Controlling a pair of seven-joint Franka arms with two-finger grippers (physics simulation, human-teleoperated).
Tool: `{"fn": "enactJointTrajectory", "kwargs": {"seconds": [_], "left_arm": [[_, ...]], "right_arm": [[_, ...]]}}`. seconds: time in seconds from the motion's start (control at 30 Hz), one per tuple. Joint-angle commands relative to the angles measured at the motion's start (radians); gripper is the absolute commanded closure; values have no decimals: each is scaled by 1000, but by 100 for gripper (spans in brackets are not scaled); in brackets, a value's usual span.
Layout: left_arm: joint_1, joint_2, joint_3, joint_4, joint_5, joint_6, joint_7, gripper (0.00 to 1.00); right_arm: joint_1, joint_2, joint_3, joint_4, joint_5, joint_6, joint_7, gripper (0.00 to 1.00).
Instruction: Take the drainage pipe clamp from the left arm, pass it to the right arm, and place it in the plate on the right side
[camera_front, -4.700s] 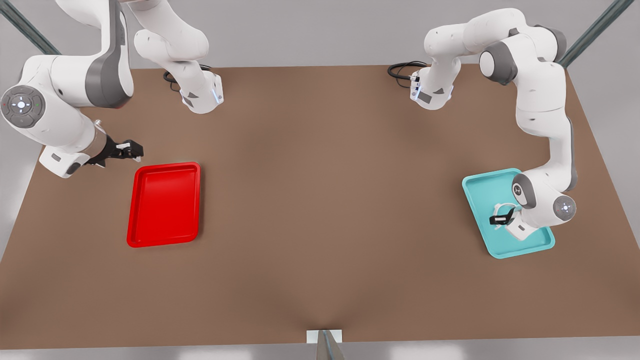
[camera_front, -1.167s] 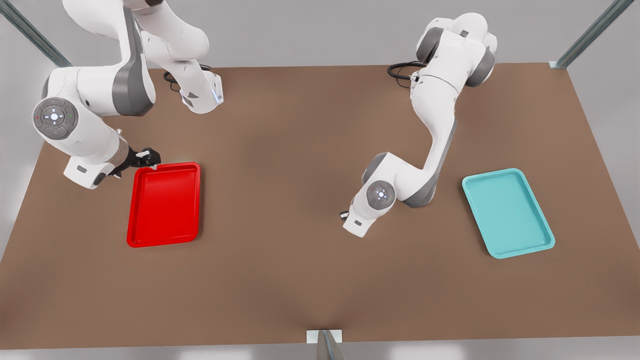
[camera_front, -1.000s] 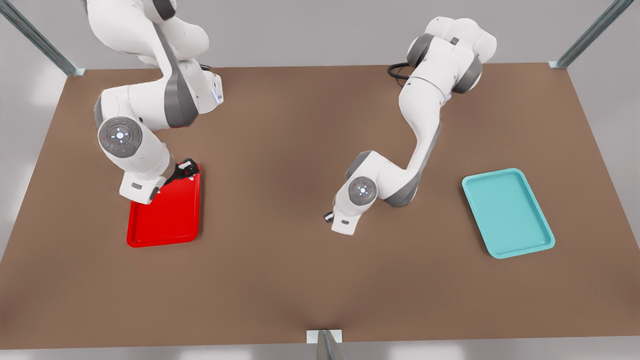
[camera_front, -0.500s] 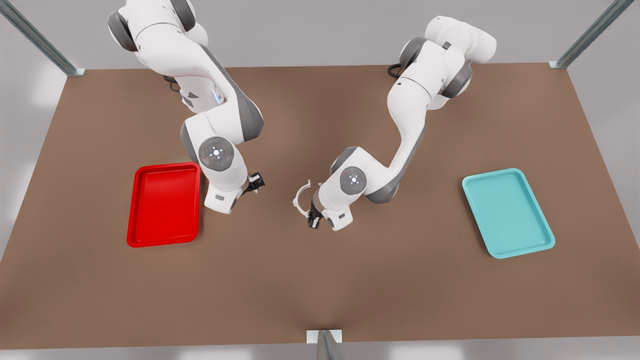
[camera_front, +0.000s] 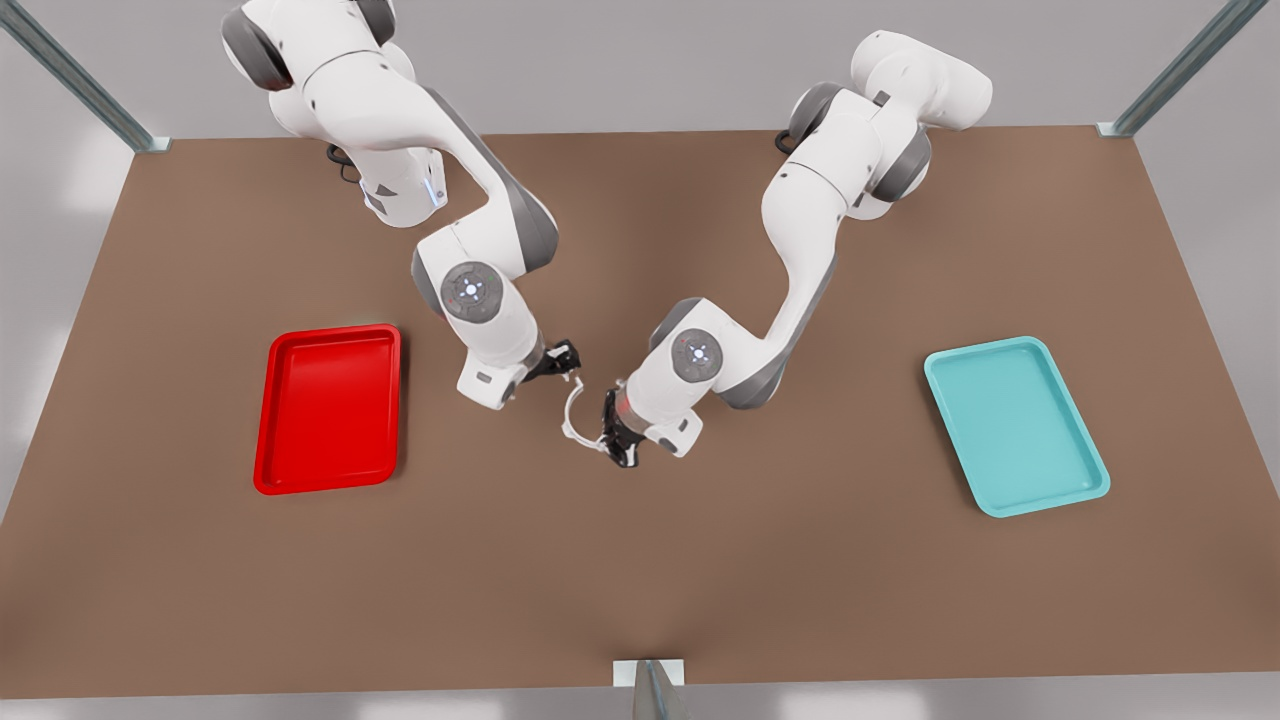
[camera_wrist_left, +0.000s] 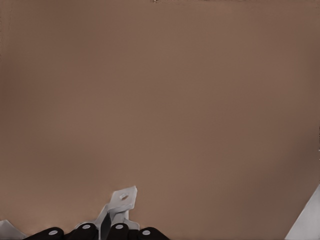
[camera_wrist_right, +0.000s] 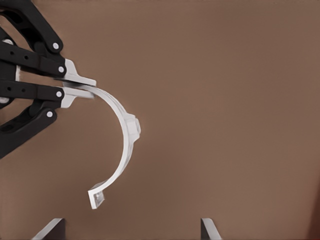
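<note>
The left end effector (camera_front: 612, 443) is clamped on one tab of the small white plastic half-ring pipe clamp (camera_front: 570, 412), holding it above the brown tabletop (camera_front: 640, 560). The right end effector (camera_front: 566, 360) hovers just beside the clamp's free end, fingers spread wide and empty.

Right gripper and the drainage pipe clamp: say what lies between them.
Nothing. In the right wrist view, the stretch between the open right gripper and the drainage pipe clamp is bare table. The left gripper holds the clamp's far end.
</note>
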Motion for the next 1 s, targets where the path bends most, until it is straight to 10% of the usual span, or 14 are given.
{"fn": "enactJointTrajectory", "kwargs": {"seconds": [0.0,0.83,0.97], "left_arm": [[1,-2,2,1,1,15,-374,79],[-2,-9,2,1,0,11,-368,79],[-2,-11,0,1,-1,12,-368,79]], "right_arm": [[0,16,0,1,31,108,185,0],[22,176,0,-25,36,195,166,0],[29,176,0,-16,36,182,166,79]]}}
